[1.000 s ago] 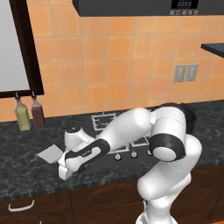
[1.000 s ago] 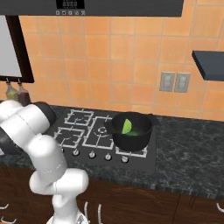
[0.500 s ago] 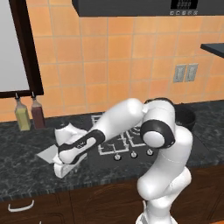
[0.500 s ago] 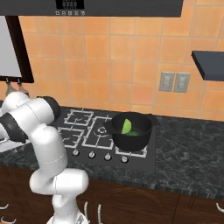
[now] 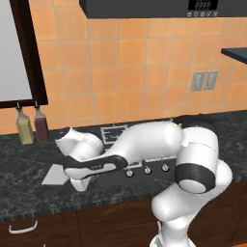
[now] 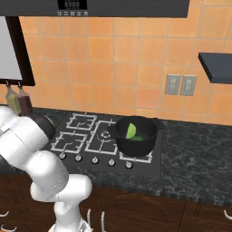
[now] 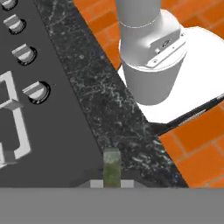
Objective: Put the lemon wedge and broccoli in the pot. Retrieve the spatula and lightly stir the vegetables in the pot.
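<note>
The black pot (image 6: 136, 136) stands on the front right burner. The yellow-green lemon wedge (image 6: 131, 131) lies inside it with the dim green broccoli (image 6: 142, 136) beside it. The spatula's pale grey blade (image 5: 54, 175) lies on the dark counter left of the stove. My gripper (image 5: 78, 182) is low on the counter just right of that blade, and the hand hides the fingers. In the hand view a thin greenish stick (image 7: 111, 168), apparently the spatula's handle, rises at the bottom middle. The arm mostly covers the pot (image 5: 195, 120) in the left base view.
Two bottles (image 5: 33, 126) stand against the tiled wall at the back left. The stove's knobs (image 7: 37, 90) run along its front edge near the hand. The counter's front edge (image 5: 48, 205) is close below the gripper.
The arm has swung and stretched further over the stove, and the hand has turned in place low beside the spatula. The blade has turned with the hand.
</note>
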